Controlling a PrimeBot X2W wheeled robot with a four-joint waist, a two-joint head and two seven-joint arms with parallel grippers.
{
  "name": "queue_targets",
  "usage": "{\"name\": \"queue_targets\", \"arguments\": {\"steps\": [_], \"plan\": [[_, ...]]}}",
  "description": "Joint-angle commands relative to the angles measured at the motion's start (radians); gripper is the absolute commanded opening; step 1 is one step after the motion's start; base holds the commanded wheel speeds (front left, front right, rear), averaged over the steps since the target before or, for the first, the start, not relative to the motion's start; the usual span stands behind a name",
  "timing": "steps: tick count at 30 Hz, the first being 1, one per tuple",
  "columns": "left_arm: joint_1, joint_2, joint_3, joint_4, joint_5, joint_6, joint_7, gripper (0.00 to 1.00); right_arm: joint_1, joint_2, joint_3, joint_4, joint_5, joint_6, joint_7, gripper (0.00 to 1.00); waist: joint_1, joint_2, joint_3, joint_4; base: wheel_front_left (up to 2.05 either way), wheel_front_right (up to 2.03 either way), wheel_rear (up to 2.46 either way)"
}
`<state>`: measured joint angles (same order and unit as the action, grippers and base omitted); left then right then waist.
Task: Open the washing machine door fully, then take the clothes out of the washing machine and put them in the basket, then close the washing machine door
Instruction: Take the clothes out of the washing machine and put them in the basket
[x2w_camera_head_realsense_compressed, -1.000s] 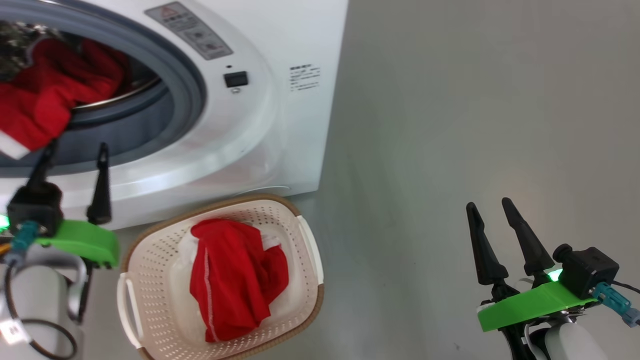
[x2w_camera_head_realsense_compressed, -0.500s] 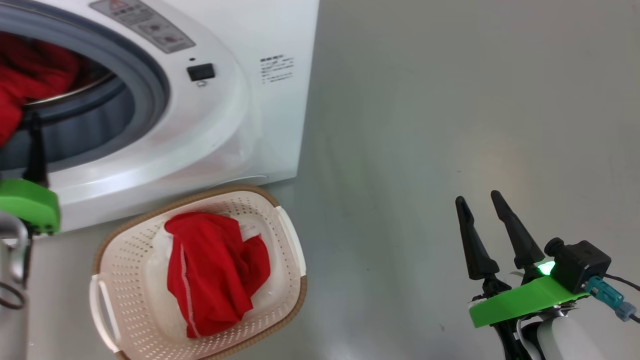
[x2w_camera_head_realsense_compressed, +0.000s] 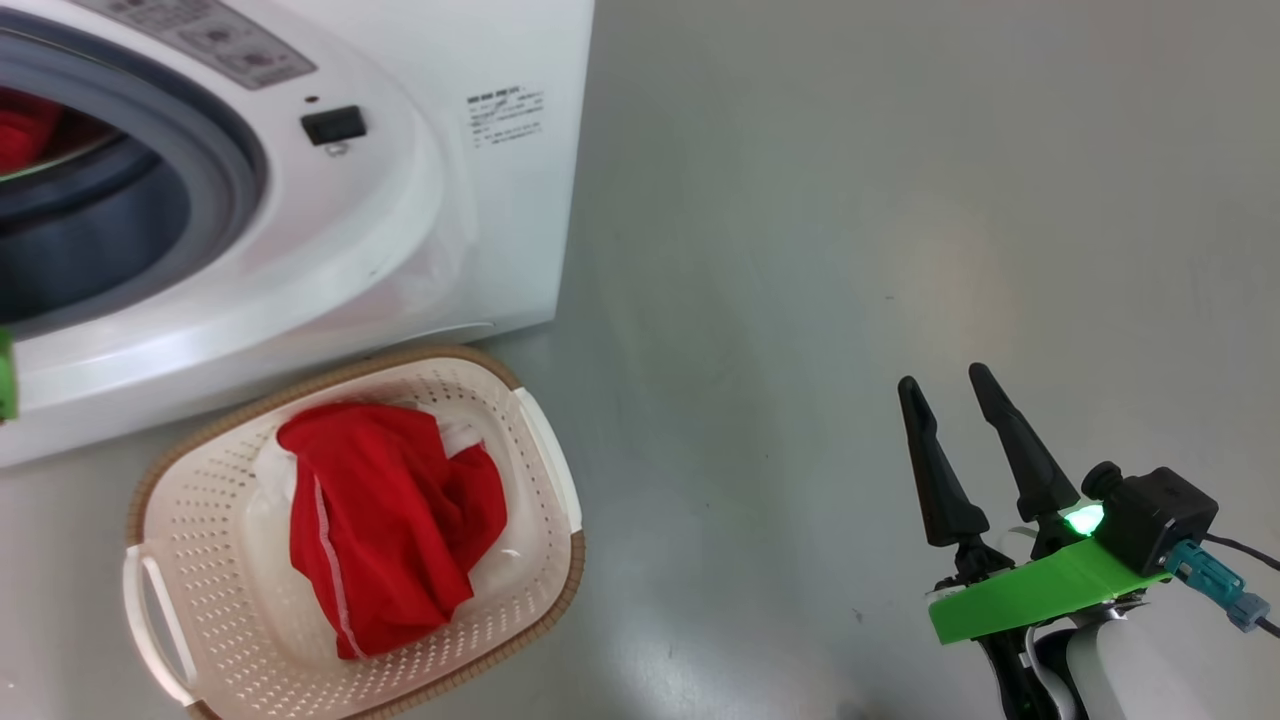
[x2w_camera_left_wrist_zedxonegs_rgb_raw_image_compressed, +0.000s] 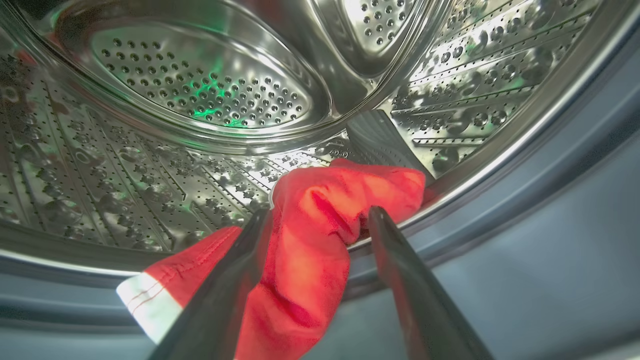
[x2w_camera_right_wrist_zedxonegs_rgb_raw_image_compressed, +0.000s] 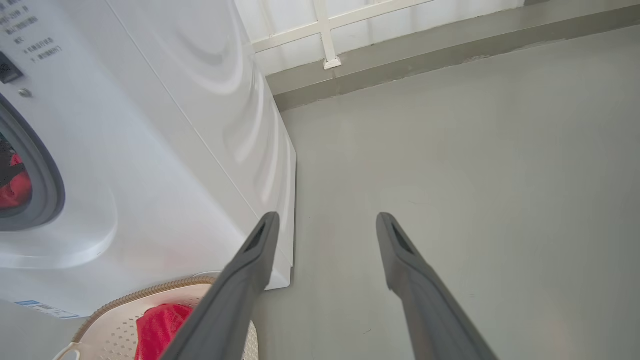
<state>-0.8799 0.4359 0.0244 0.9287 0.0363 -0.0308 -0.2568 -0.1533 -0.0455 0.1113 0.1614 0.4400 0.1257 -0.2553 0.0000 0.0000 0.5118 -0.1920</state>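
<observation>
Clothes (x2w_camera_left_wrist_zedxonegs_rgb_raw_image_compressed: 310, 250), red with a white cuff, drape over the drum lip of the washing machine (x2w_camera_head_realsense_compressed: 450, 230), between the spread fingers of the left tool (x2w_camera_left_wrist_zedxonegs_rgb_raw_image_compressed: 319, 214). More lie in the basket (x2w_camera_head_realsense_compressed: 545, 470) just beside the machine. Over open floor (x2w_camera_head_realsense_compressed: 800, 250) hangs the right tool (x2w_camera_head_realsense_compressed: 941, 378), fingers apart.

**Bright, even light; soft blur up close**

Diffuse light leaves faint shadows on the smooth grey floor (x2w_camera_head_realsense_compressed: 800, 250) and a pale sheen on the big white front-loading washing machine (x2w_camera_head_realsense_compressed: 420, 250). Its perforated steel drum (x2w_camera_left_wrist_zedxonegs_rgb_raw_image_compressed: 200, 90) shows glare and green glints (lines bow near the edges). The long dark fingers (x2w_camera_left_wrist_zedxonegs_rgb_raw_image_compressed: 220, 300) of the left gripper (x2w_camera_left_wrist_zedxonegs_rgb_raw_image_compressed: 318, 214) are out of focus.
</observation>
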Motion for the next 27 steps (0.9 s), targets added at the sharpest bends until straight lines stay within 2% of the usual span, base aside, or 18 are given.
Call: {"name": "queue_targets", "arguments": {"steps": [1, 15, 27], "plan": [[-0.023, 0.071, 0.018, -0.002, 0.008, 0.012, -0.005, 1.0, -0.015, -0.005, 0.025, -0.025, 0.009, 0.005, -0.006, 1.0, 0.0, 0.0, 0.016, -0.01, 0.0, 0.0, 0.0], [-0.121, 0.117, -0.043, 0.159, 0.032, 0.034, -0.005, 1.0, -0.029, -0.005, 0.029, -0.031, 0.024, 0.005, -0.006, 1.0, 0.0, 0.0, 0.042, -0.024, 0.0, 0.0, 0.0], [-0.191, 0.161, -0.074, 0.195, 0.023, 0.018, -0.005, 1.0, -0.04, -0.005, 0.045, -0.034, 0.037, 0.005, -0.006, 1.0, 0.0, 0.0, 0.069, -0.047, 0.0, 0.0, 0.0]]}}
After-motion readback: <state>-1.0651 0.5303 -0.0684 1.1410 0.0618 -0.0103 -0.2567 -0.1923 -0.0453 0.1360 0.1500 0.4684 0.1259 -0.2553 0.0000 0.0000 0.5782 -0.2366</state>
